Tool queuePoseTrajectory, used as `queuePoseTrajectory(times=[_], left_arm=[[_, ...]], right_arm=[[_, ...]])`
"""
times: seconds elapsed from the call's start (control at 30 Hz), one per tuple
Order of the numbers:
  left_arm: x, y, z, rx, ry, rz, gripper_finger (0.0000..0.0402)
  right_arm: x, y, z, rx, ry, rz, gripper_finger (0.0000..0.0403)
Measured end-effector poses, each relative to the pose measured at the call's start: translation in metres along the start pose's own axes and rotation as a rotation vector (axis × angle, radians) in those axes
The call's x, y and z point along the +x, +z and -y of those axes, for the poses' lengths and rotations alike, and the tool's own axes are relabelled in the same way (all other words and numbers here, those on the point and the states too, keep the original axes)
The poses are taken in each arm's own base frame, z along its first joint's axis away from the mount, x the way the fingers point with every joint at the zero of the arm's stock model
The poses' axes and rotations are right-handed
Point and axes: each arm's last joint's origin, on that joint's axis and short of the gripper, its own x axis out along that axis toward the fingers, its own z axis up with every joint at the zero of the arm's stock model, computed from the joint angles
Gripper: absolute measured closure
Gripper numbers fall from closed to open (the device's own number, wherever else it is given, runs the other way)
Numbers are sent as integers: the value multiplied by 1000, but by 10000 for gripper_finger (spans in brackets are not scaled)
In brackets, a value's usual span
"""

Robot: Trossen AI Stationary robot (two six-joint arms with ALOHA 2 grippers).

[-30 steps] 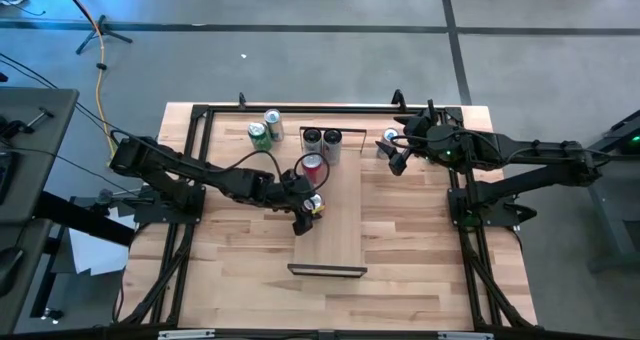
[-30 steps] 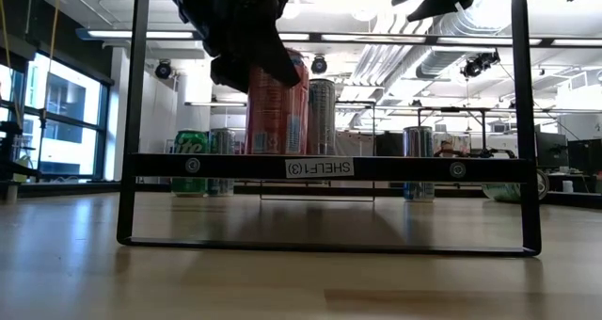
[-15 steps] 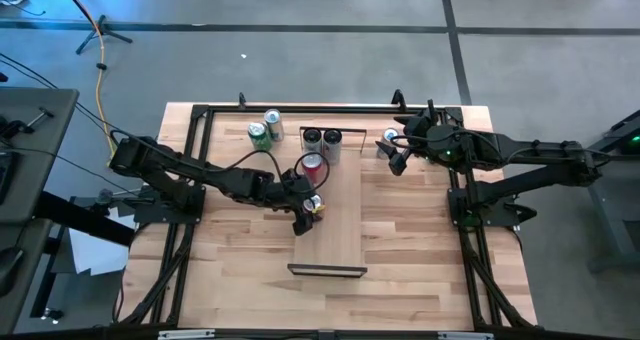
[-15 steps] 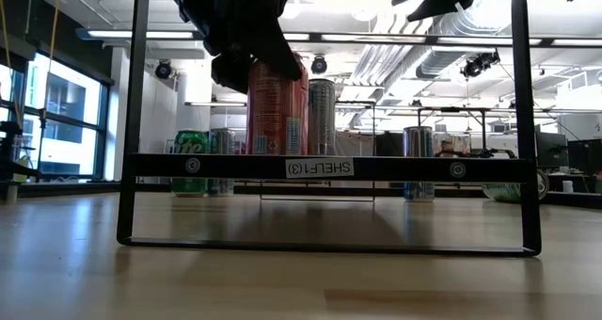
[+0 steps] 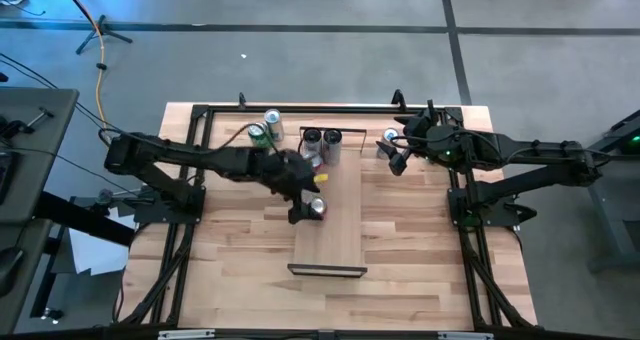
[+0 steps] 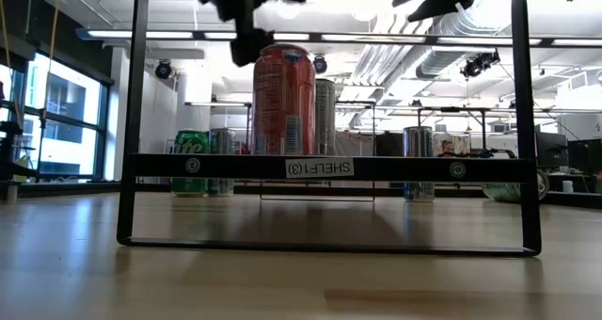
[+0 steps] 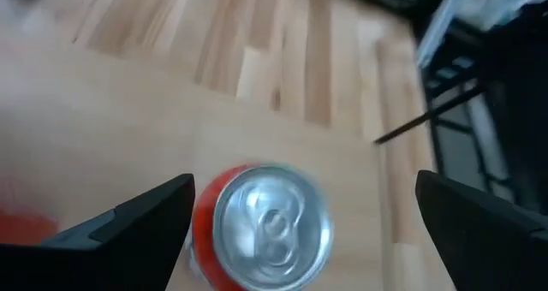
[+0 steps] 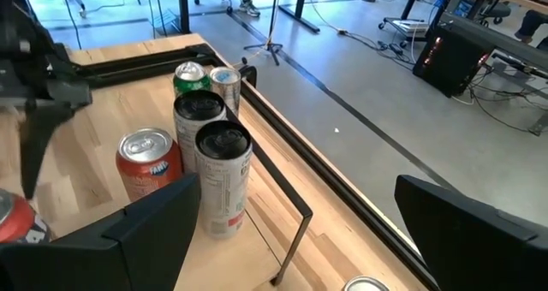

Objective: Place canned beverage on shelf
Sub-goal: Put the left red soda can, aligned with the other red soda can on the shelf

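A red can stands upright on its base on the pale wood shelf, about halfway along it. It shows in the low view above the shelf's near frame bar. My left gripper is open and hangs above the can without touching it. In the left wrist view its fingers stand wide on either side of the can's silver top. My right gripper is open and empty, held high near the table's far right.
A second red can and two tall cans stand at the shelf's far end. A green can and a silver can stand on the table at the far left. Another can stands by my right gripper.
My left gripper has let go of the red can and gone up, clear of its top. The can stays upright on the shelf.
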Motion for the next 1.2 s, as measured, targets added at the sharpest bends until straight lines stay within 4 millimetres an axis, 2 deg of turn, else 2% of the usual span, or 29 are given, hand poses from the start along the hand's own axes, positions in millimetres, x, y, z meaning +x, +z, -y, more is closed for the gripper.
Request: queuePoseTrajectory(times=[0.13, 0.33, 0.53, 0.63, 0.77, 0.93, 1.07, 1.2], left_arm=[[-14, 13, -3, -26, -12, 48, 2], [-29, 12, -9, -7, 25, 12, 2], [-46, 1, -6, -51, -11, -91, 4], [-64, 3, 3, -30, -34, -26, 4], [-94, 5, 12, 3, 2, 79, 4], [-133, -5, 19, -4, 76, 215, 4], [-166, -18, 23, -54, 136, 345, 5], [-194, -29, 24, -107, 190, 470, 5]], right_arm=[[0, 0, 0, -1, 0, -2, 27], [0, 0, 0, 28, 12, 0, 27], [4, -1, -10, 115, 217, -46, 27], [11, -4, -18, 121, 323, -97, 27], [27, -5, -34, 143, 471, -133, 27], [48, -6, -64, 140, 688, -138, 27], [60, -14, -91, 113, 758, -152, 27], [63, -28, -117, 66, 760, -190, 27]])
